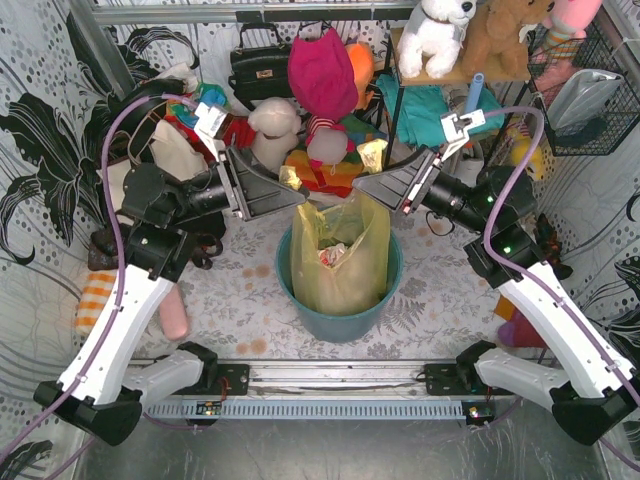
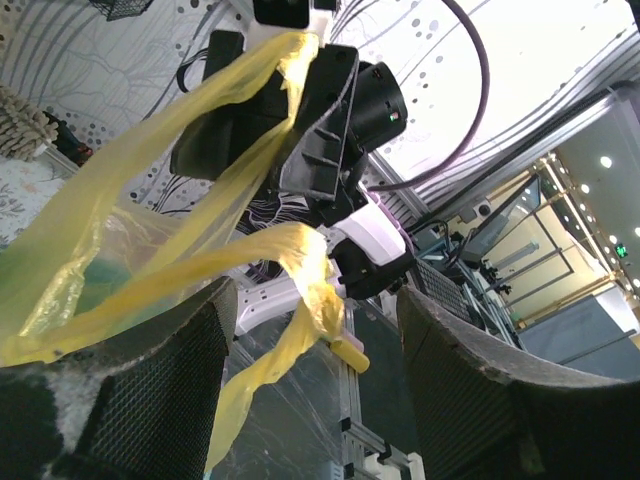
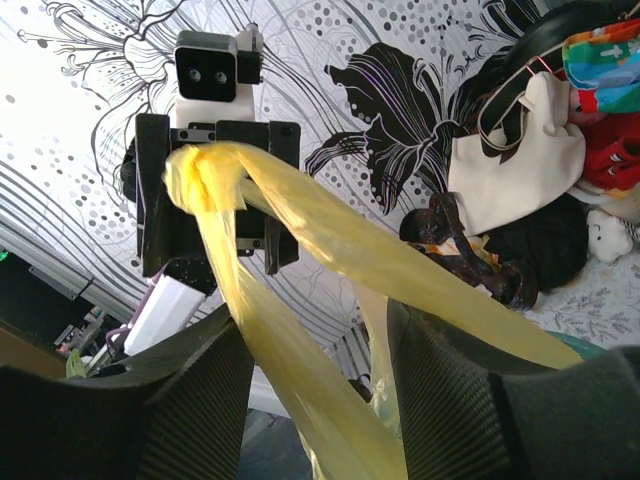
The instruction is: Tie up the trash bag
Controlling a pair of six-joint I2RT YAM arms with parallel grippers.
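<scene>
The crinkly yellow trash bag [image 1: 345, 250] is standing mid-frame. The left gripper [image 1: 296, 190] and right gripper [image 1: 365, 183] are leaning in above it, both spread around its strips.

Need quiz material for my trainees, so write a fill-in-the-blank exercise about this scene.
1. The trash bag stands inside a round ___ bin.
2. The left gripper and the right gripper point at each other just ___ the bag.
3. The cream tote bag lies on the ___ arm's side of the table.
Missing words: teal; above; left.
</scene>
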